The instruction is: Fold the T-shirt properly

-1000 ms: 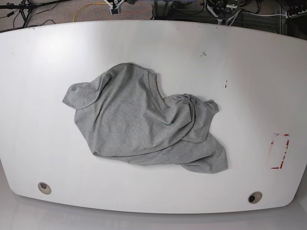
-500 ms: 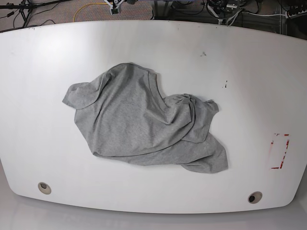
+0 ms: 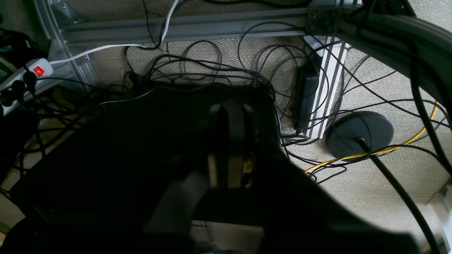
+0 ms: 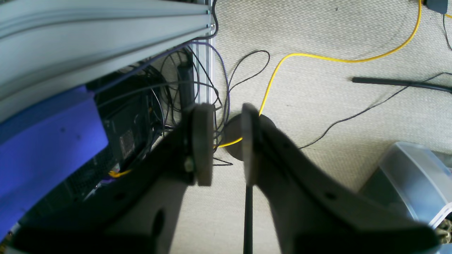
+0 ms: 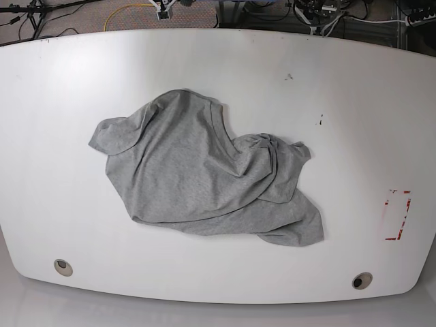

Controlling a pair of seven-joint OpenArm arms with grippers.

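We see the T-shirt (image 5: 204, 177) crumpled in a heap around the middle of the white table (image 5: 354, 102), slightly left of centre in the base view. One sleeve sticks out to the left, a bunched ridge sits right of centre, and a loose flap trails toward the near right. No lettering shows on the side facing up.

Nothing lies on the shirt or beside it. Only other marks on the table: red tape outline (image 5: 397, 215) near the right edge, two round grommets (image 5: 63, 267) at the near corners, a few dark specks on the far right side. Parts of both grippers just show at the top of the base view.

Wrist views show only what the base view misses: the floor. Left wrist camera looks at carpet with a tangle of black cables (image 3: 197, 67), a power strip (image 3: 24, 76) with a red switch at far left, and a round black stand base (image 3: 358, 134). Left gripper (image 3: 231, 116) is dark, its jaws pressed together, nothing between them.

Right wrist camera shows carpet, a yellow cable (image 4: 317, 58), aluminium frame rail (image 4: 106, 24), a clear plastic bin (image 4: 413, 183) at right. Right gripper (image 4: 226, 141) has its jaws a narrow gap apart, holding nothing.
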